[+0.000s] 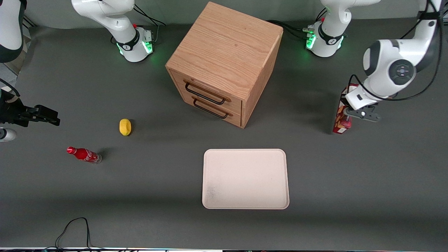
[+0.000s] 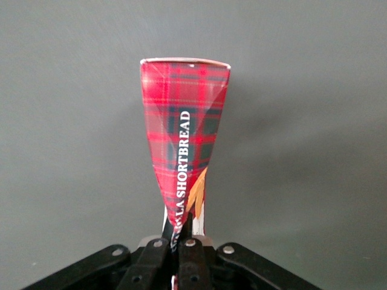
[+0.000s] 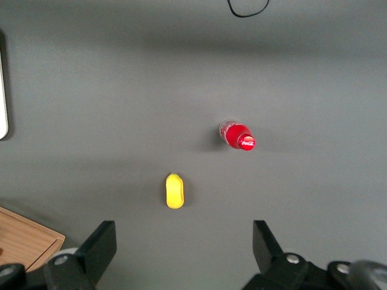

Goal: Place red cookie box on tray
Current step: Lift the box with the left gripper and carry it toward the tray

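The red cookie box (image 1: pixel 340 120), a slim tartan carton, stands on end toward the working arm's end of the table. It is farther from the front camera than the tray (image 1: pixel 245 176). My gripper (image 1: pixel 346 118) is shut on its upper part. In the left wrist view the fingers (image 2: pixel 192 248) pinch the red cookie box (image 2: pixel 184 133) so hard that it tapers to a crease at my gripper (image 2: pixel 181 228). I cannot tell whether its lower end touches the table. The cream-white tray lies flat with nothing on it, nearer the front camera than the cabinet.
A wooden two-drawer cabinet (image 1: pixel 224 59) stands mid-table, farther from the front camera than the tray. Toward the parked arm's end lie a yellow lemon-like object (image 1: pixel 125 126) and a small red soda bottle (image 1: pixel 84 154). A black cable (image 1: pixel 74 227) loops at the front edge.
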